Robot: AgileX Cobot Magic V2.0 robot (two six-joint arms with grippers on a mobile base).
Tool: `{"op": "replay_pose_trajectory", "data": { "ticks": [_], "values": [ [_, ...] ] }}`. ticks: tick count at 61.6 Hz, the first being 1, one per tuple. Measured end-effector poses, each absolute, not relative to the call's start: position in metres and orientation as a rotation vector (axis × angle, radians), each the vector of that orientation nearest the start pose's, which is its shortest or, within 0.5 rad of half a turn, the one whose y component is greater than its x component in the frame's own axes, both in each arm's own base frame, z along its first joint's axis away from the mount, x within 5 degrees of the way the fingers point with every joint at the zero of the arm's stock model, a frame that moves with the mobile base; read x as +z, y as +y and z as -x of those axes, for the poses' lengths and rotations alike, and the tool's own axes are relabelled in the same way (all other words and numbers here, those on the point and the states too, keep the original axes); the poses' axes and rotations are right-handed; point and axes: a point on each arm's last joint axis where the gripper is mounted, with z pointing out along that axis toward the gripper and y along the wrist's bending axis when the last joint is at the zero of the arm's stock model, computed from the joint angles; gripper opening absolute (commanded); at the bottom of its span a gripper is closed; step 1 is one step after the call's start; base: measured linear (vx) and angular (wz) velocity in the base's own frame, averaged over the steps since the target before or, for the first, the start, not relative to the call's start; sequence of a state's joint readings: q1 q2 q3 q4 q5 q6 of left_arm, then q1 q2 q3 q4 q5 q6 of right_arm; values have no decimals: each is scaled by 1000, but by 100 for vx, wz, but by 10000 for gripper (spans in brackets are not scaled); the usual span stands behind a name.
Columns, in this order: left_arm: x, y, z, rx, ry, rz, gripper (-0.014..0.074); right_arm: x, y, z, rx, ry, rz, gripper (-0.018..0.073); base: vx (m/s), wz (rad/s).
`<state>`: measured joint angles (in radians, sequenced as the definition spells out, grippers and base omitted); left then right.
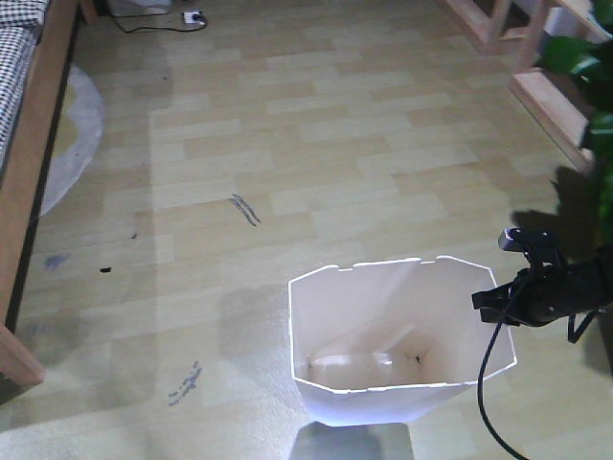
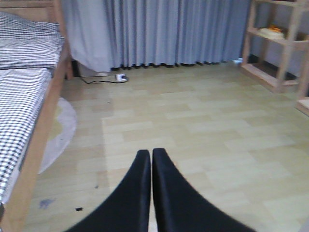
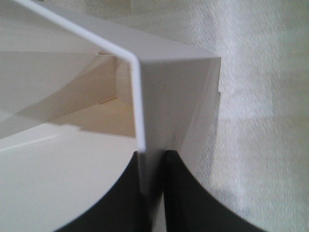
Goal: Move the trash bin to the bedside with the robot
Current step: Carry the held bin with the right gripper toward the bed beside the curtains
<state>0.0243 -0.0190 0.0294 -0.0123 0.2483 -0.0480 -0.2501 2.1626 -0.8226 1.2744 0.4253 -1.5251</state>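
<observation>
White trash bin [image 1: 383,316] with cream inside, black-and-white checked bedding [image 2: 19,106], light-brown bed frame [image 1: 29,163], grey curtain [image 2: 169,31]

No readable text, labels, brand names, numbers or signs appear on the white plastic faceted trash bin [image 1: 383,316], the pale wood-pattern floor [image 1: 335,144], or elsewhere.

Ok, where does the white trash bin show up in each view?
Front view: trash bin lower centre-right, right pincer on its rim.
Left wrist view: just a sliver of it in the bottom right corner.
Right wrist view: trash bin fills left and centre, its wall clamped in the right pincer at the bottom.
Shared landmark: the bed frame, left edge of front and left wrist views.
</observation>
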Motion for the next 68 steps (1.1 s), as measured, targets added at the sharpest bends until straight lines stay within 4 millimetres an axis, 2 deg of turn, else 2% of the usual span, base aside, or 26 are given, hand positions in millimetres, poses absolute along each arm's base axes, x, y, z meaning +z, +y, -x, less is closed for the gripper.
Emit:
{"op": "replay_pose_trajectory", "data": {
  "ticks": [24,68],
  "values": [
    [182,1,-55,-29,1741,71,-6,23,-39,-304,520,2812,96,-6,43,26],
    [182,1,-55,-29,1741,71,-6,22,-40,-304,495,2815,92,-6,46,8]
  ]
}}
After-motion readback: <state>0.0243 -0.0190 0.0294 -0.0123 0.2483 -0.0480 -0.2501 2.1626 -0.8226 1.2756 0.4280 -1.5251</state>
